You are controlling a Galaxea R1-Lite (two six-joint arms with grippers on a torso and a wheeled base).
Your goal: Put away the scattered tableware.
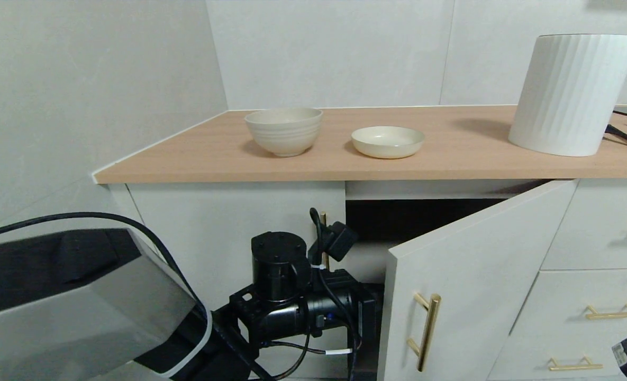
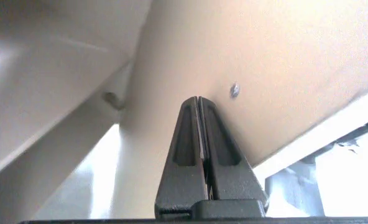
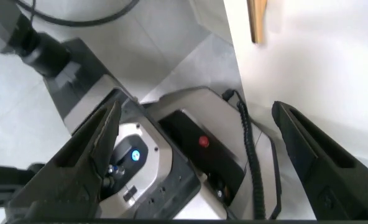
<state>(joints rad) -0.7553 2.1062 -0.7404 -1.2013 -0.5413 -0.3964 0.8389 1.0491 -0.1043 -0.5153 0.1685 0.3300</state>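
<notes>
While I stood watching by the cabinets, the left gripper [image 2: 197,99] had its two dark fingers [image 2: 184,146] pressed flat together with nothing between them. They pointed at a pale tan panel [image 2: 283,50] that carried a small screw head [image 2: 234,90]; whether the tips touched that panel I could not tell. The left arm [image 1: 284,288] sat low, at the mouth of the dark compartment [image 1: 414,219] under the counter. The right gripper [image 3: 195,109] was spread wide, its jaws far apart and holding nothing, near a white door face with a brass handle [image 3: 257,18].

Beside the left arm the cabinet door [image 1: 477,264] stood swung open. Above it, on the wooden countertop [image 1: 451,161], a ribbed cream bowl [image 1: 284,130] stood upright, and a shallow dish [image 1: 388,141] lay just beside it on the right, the two apart. Well off to the right on the same top stood a tall ribbed white container [image 1: 572,92], and below it were white drawers [image 1: 593,312] with brass pulls.
</notes>
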